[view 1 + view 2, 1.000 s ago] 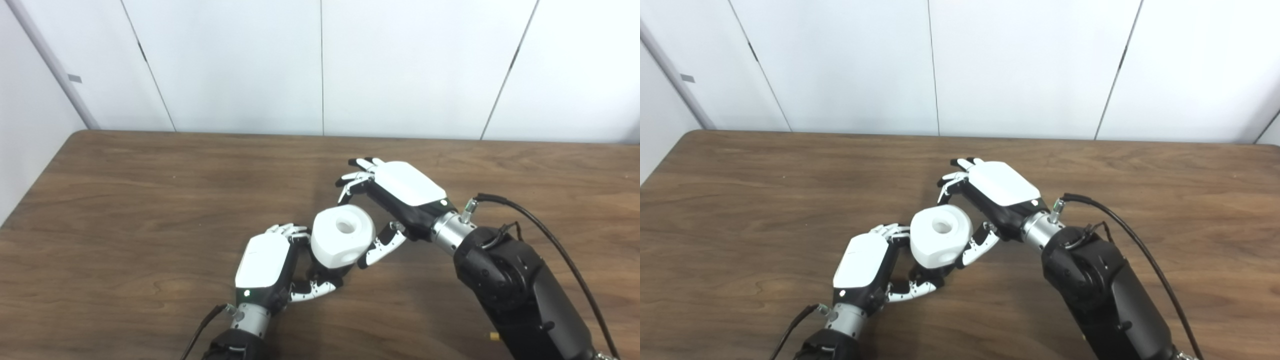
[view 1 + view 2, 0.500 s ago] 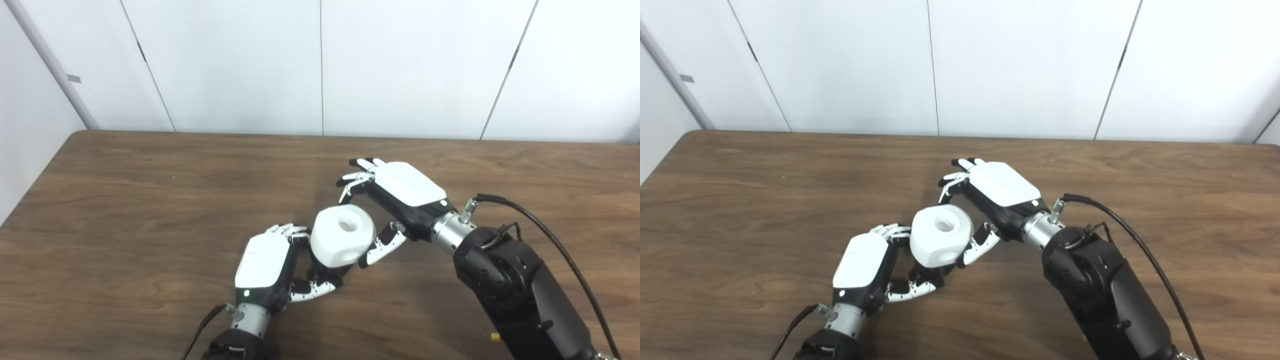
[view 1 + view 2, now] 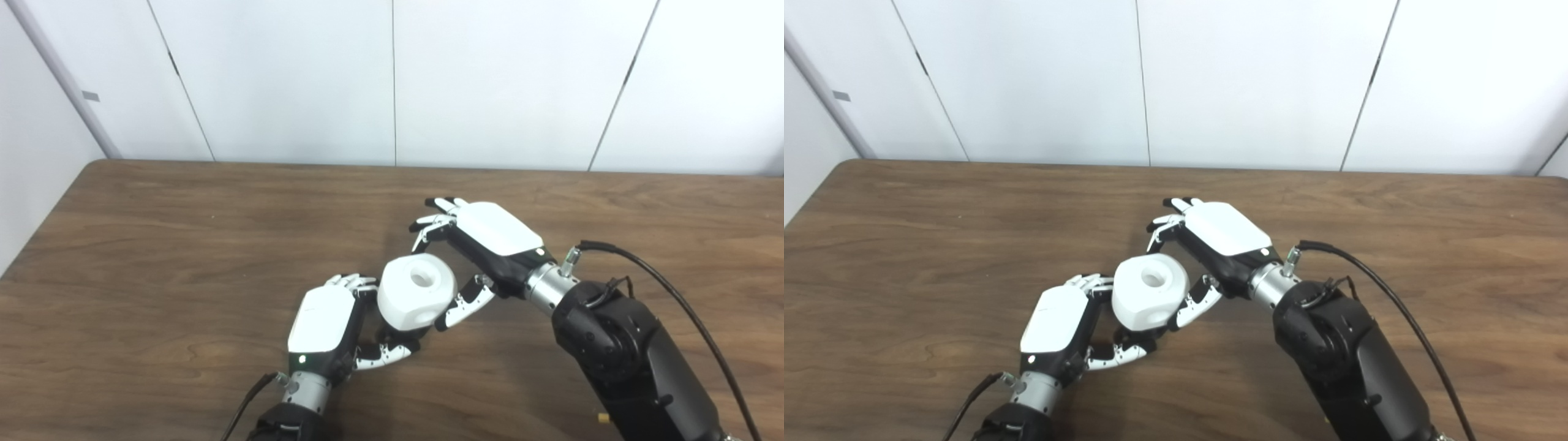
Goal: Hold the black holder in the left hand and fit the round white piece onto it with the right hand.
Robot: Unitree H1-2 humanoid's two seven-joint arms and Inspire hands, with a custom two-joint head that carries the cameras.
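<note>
On the near middle of the brown wooden table (image 3: 153,245), both hands meet around one chunky round white piece (image 3: 417,293). It's a fat puck shape with flattened facets around the side and a round hole in its top face, and it sits tilted a bit, hole facing up and slightly toward the back wall.

The left hand (image 3: 327,324) comes in from the bottom left, white back plate facing up, with its fingers curled in at the lower left of the white piece. Its thumb (image 3: 383,356) wraps underneath. It's clamped on something dark right below the white piece, which looks like the black holder (image 3: 401,334), though only a small sliver shows between the fingers, so I can't say much about its shape. The white piece sits right on top of that dark bit; whether it's fully seated, I can't tell.

The right hand (image 3: 484,245) reaches in from the right with its back plate tilted up. Its fingers (image 3: 429,223) are spread and arch over the far upper edge of the white piece, and its thumb (image 3: 463,301) lies against the lower right side. So that hand holds the white piece between its fingers and thumb.

A black cable (image 3: 667,288) loops off the right wrist.
</note>
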